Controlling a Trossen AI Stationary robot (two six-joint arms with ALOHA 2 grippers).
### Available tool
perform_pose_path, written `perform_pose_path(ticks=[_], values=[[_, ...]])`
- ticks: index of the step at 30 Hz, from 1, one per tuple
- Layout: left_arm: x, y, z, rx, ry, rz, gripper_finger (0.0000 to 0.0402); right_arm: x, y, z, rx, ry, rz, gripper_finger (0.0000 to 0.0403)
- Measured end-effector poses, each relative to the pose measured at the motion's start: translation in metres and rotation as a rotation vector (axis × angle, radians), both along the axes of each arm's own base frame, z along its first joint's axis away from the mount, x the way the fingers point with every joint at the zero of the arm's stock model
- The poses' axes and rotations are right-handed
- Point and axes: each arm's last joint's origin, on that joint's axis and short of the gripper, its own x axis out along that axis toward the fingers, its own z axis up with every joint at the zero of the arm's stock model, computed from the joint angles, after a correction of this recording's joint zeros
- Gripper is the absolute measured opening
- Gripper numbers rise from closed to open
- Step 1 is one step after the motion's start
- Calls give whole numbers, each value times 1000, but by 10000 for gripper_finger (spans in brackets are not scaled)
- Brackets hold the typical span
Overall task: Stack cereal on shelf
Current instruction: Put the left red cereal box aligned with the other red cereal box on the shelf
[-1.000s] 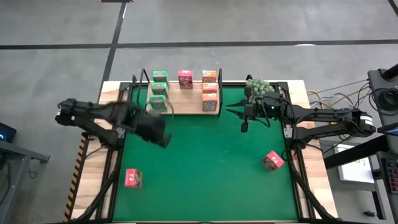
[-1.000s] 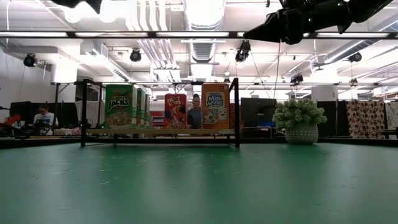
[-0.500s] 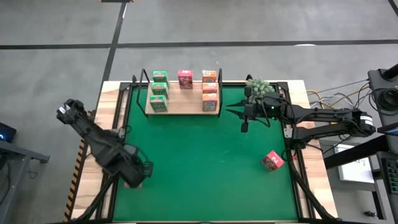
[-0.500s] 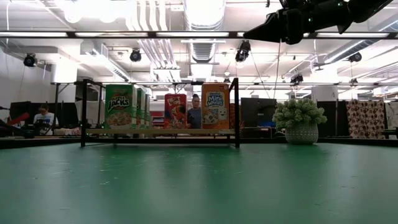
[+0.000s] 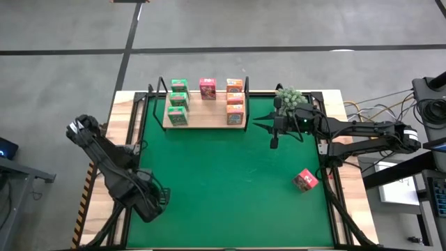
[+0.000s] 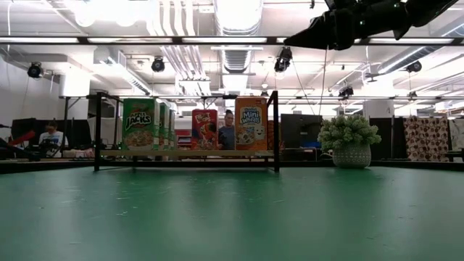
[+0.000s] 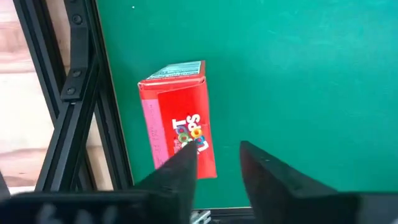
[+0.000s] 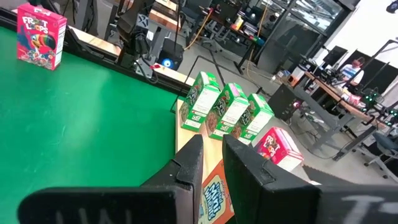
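The light wooden flat shelf (image 5: pixel 205 111) with thin black wire brackets stands at the far edge of the green-matted worktop (image 5: pixel 230 181). It carries seven small cereal boxes, all upright with their long axes vertical: three green boxes (image 5: pixel 178 101) in a row at its left end, one pink-red box (image 5: pixel 208 88) in the middle at the rear, and three orange boxes (image 5: pixel 235 101) at its right end. In the low view the printed fronts face the near edge.

A second pink-red cereal box (image 7: pixel 180 118) stands upright near the near-left corner of the worktop, just beside the black frame rail (image 7: pixel 93 93), the long side of its top roughly along that left edge. The left pincer (image 7: pixel 217 171) hangs over it with fingers spread, one fingertip overlapping the box's end; nothing is pinched.

A third pink-red box (image 5: pixel 305 180) stands upright but askew near the right edge, well apart from the shelf.

The right pincer (image 5: pixel 273 139) waits above the worktop near the shelf's right end, fingers drawn nearly together and holding nothing. A small green bushy plant in a pale pot (image 5: pixel 289 97) stands at the far edge just beside that arm.
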Motion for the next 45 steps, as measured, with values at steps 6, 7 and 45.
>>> perform_pose_path(ticks=[6, 7, 45], values=[[-3, 2, -3, 48, 57, -6, 212, 0, 0, -1, 12, 4, -1, 52], [-3, 2, -3, 57, 65, -7, 226, 0, 0, -1, 13, 5, -1, 52], [-3, -4, -33, 90, 170, -22, 212, 0, 0, -3, 10, 18, -1, 52]])
